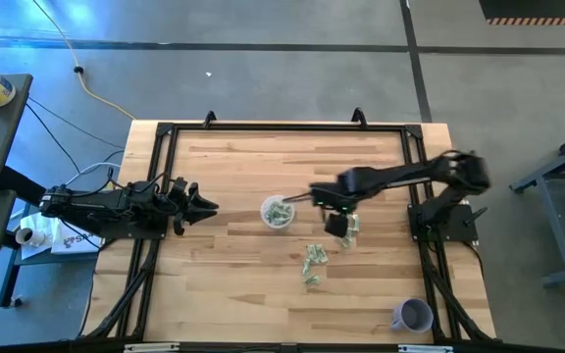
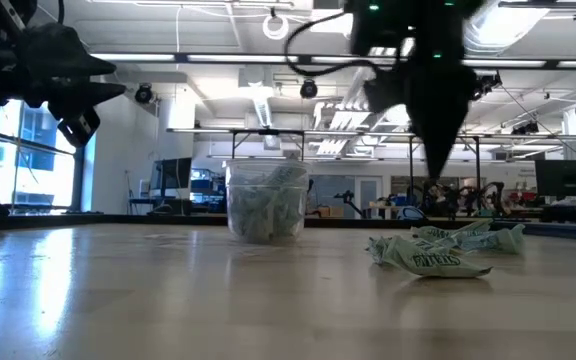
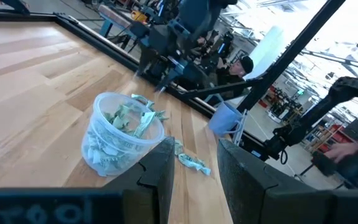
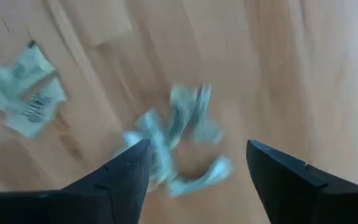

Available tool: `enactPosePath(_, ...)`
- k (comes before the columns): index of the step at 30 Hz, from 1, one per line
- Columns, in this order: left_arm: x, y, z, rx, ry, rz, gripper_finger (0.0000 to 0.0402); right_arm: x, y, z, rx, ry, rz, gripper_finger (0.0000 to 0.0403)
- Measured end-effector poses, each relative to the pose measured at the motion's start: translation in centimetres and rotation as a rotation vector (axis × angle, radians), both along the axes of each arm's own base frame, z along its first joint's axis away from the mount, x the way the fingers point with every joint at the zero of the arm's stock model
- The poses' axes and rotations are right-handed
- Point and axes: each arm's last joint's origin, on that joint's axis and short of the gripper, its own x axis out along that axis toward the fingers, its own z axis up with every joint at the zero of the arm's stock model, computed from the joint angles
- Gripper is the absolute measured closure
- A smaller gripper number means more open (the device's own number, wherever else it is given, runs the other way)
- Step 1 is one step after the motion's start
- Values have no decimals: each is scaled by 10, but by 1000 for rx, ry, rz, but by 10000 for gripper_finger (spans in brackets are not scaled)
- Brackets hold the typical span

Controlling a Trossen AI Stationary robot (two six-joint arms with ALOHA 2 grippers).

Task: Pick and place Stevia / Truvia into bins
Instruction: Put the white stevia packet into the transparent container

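Observation:
The bin, a clear cup [image 1: 278, 212] partly filled with green-and-white packets, stands upright on its base at the table's middle; it also shows in the low view [image 2: 266, 203]. Loose Stevia packets lie flat on the wood to its right: a small heap [image 4: 176, 140] and a separate one [image 4: 27, 93], with more toward the near edge [image 1: 312, 263]. My right gripper [image 4: 197, 149] hangs open above the heap, pointing down, its fingertips clear of the packets [image 2: 438, 250]. My left gripper [image 1: 204, 206] waits level at the table's left edge, open and holding nothing.
A lavender cup [image 1: 412, 315] stands near the table's front right corner. Black frame rails [image 1: 155, 176] run along the table's left, far and right edges. Bare wood lies to the left of and in front of the clear cup.

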Motion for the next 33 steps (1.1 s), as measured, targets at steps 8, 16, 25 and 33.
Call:
enactPosePath(8,0,0,0,0,0,0,245,-53,3,-24,125,37,-646,155)
enactPosePath(16,0,0,0,0,0,0,245,-61,9,-59,124,52,-804,156)
enactPosePath(25,0,0,0,0,0,0,245,-79,8,-84,116,57,-889,218)
enactPosePath(33,0,0,0,0,0,0,245,-59,3,-65,126,-2,-778,386)
